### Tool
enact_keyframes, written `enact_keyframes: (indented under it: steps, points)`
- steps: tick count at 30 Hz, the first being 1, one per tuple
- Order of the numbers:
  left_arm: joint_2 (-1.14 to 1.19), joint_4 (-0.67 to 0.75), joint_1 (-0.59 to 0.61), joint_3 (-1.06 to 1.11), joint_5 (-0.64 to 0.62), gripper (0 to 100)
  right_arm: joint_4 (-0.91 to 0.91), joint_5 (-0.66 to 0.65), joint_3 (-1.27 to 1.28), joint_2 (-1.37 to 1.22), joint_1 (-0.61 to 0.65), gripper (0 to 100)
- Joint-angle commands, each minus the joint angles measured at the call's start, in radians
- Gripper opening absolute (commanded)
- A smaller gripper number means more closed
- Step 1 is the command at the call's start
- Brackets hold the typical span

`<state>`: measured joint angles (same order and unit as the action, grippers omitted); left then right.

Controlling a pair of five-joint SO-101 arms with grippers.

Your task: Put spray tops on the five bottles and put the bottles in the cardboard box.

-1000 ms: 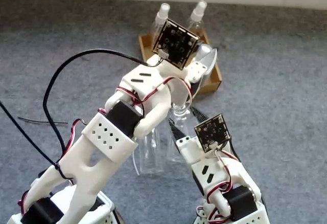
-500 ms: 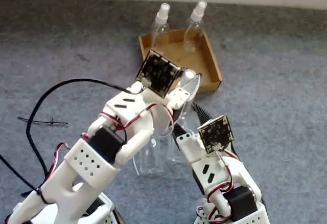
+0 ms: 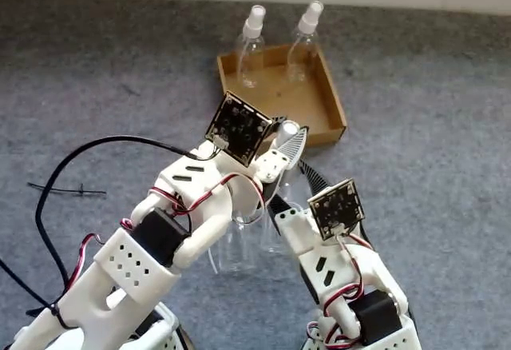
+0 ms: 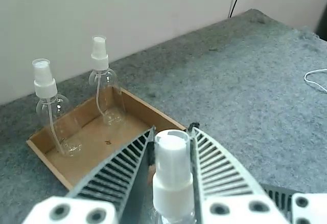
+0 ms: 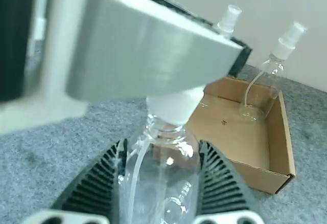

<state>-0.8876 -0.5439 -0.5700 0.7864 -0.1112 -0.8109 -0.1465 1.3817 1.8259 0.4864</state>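
Observation:
My left gripper (image 3: pixel 289 133) (image 4: pixel 171 134) is shut on a white spray top (image 3: pixel 287 129) (image 4: pixel 172 175), whose lower end sits at the neck of a clear bottle (image 3: pixel 279 214) (image 5: pixel 162 175). That bottle stands upright between the fingers of my right gripper (image 3: pixel 289 192) (image 5: pixel 162 147), which is shut on its body. In the right wrist view the spray top (image 5: pixel 173 106) rests on the neck with its tube running down inside. The cardboard box (image 3: pixel 331 98) (image 4: pixel 145 116) (image 5: pixel 278 132) lies beyond, with two capped bottles (image 3: pixel 249 42) (image 3: pixel 305 34) upright along its far side.
A second clear bottle (image 3: pixel 235 246) stands just left of the held one, partly under the left arm. A black cable tie (image 3: pixel 68 190) lies on the grey carpet at the left. A wall bounds the far side.
The left arm has drawn back from over the box toward the near side and lowered, bringing the spray top onto the bottle in the right gripper. The right arm stayed still.

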Motion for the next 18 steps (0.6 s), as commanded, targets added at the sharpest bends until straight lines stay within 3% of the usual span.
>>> enact_keyframes:
  steps: [1,8,18]
  points:
    - [-0.019,-0.005,0.053,-0.004,0.003,1,0.022,-0.002,-0.012,0.013,-0.002,1.9]
    - [-0.021,-0.028,0.051,0.035,0.003,1,0.053,0.005,-0.012,0.013,-0.002,1.9]
    - [-0.021,-0.023,0.051,0.065,0.003,1,0.45,0.025,0.096,0.013,-0.113,0.3]
